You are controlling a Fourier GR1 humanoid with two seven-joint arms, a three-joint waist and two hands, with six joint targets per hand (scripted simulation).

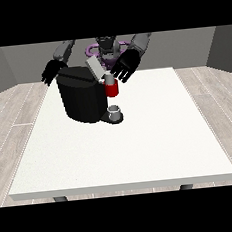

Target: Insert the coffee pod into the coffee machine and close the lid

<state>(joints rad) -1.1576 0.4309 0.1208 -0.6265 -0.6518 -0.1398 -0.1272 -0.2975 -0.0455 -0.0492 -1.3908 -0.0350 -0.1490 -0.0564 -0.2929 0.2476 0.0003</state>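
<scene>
Nearest, cup [115, 109] sits under coffee machine [83, 97]. Lid [96, 68] raised. Hand at the view's right [125, 67], fingers spread, apparently over the red holder [112, 89]; press lid down squarely. Hand at the view's left [52, 72] open, idle.

Coffee machine [83, 98]: we see a black rounded body standing upright on the table's far left part.
Lid [96, 68]: grey, tilted open.
Pod holder [111, 90]: red, at the machine's front.
</scene>
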